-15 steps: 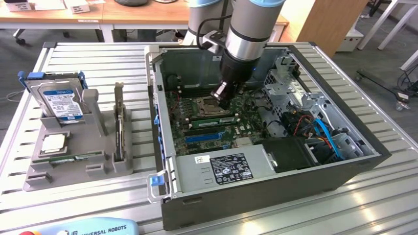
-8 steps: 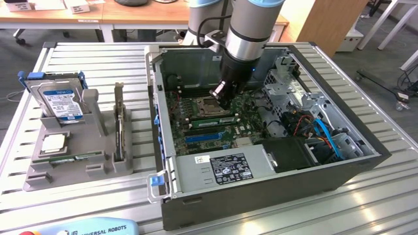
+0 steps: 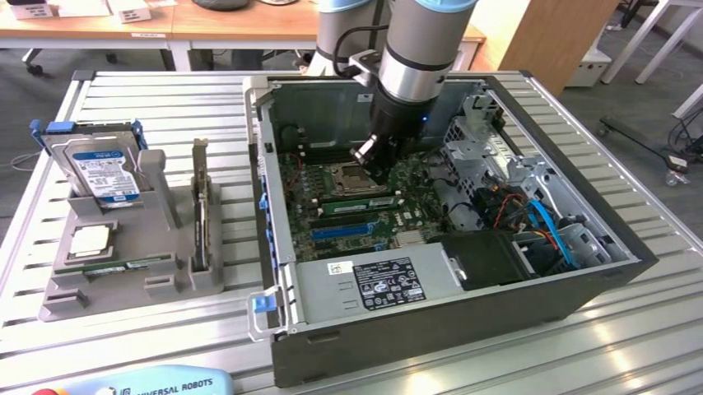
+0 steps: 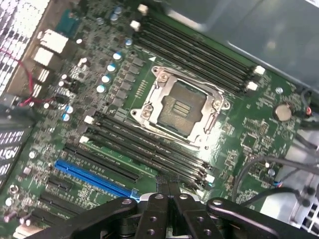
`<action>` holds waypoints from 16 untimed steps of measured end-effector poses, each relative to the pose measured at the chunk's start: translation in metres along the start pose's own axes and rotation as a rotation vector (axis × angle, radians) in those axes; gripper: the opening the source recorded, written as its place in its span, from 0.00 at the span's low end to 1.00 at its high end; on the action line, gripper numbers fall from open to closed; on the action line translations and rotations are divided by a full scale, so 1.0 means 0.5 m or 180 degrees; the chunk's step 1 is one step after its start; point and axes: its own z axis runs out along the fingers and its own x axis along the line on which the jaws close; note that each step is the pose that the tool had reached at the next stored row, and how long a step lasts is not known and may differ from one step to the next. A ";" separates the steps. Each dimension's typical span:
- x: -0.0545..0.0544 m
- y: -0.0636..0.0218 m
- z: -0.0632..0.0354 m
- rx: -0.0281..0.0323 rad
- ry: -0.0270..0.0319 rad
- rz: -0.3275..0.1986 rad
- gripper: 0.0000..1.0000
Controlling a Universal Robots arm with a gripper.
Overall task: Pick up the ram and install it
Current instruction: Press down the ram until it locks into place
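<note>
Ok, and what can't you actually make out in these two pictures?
Exterior view: the claw covers part of the motherboard by the processor socket, so what lies behind it can't be seen.
Wrist view: the claw's own fingers hide what lies beneath them.
Exterior view: print on the power supply label is too small to read.
Exterior view: the expansion card in the grey holder stands edge-on; its face is hidden.

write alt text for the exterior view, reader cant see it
A robot arm's shut gripper reaches into an open computer case, above a ram stick beside the empty processor socket. On the exterior view's left, a grey holder carries a hard drive.
</note>
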 end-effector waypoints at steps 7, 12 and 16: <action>0.000 0.000 0.001 0.0017 -0.0023 0.0323 0.10; 0.000 0.000 0.002 0.0031 -0.0041 0.0577 0.10; 0.000 0.000 0.003 0.0043 -0.0057 0.0805 0.10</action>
